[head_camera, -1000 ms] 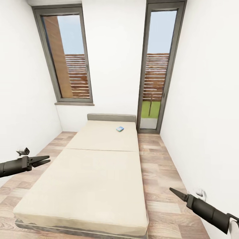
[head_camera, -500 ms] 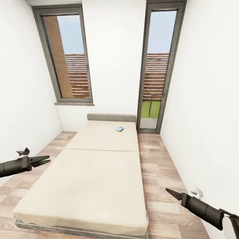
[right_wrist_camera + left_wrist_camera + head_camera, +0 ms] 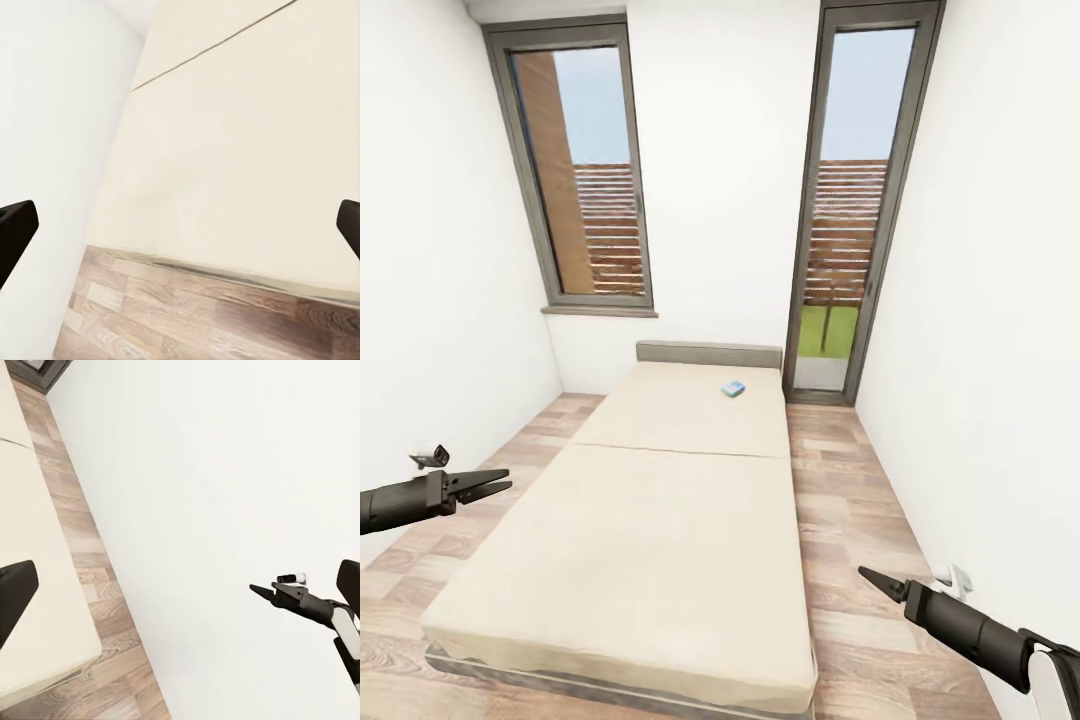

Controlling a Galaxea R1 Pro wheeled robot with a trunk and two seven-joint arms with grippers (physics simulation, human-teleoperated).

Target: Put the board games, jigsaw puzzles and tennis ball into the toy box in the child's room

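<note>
A small blue board game (image 3: 734, 389) lies flat on the far half of the bed (image 3: 660, 530), near the grey headboard (image 3: 708, 354). My left gripper (image 3: 498, 486) hangs open over the floor beside the bed's left edge, empty. My right gripper (image 3: 868, 576) hangs open and empty over the floor by the bed's near right corner. The left wrist view has the bed's edge (image 3: 30, 585) and the right gripper (image 3: 259, 589) against the white wall. Bare mattress (image 3: 240, 150) lies left of the right gripper (image 3: 180, 225). The table, toy box, jigsaw puzzles and tennis ball are out of view.
Wood-plank floor runs in narrow strips along the bed's left side (image 3: 530, 450) and right side (image 3: 850, 500). White walls stand close on both sides. A tall window (image 3: 585, 180) and a glass door (image 3: 850, 220) are in the far wall.
The whole picture has shifted right a little, so the camera moved. My right gripper has come slightly left and forward. The blue board game lies where it was.
</note>
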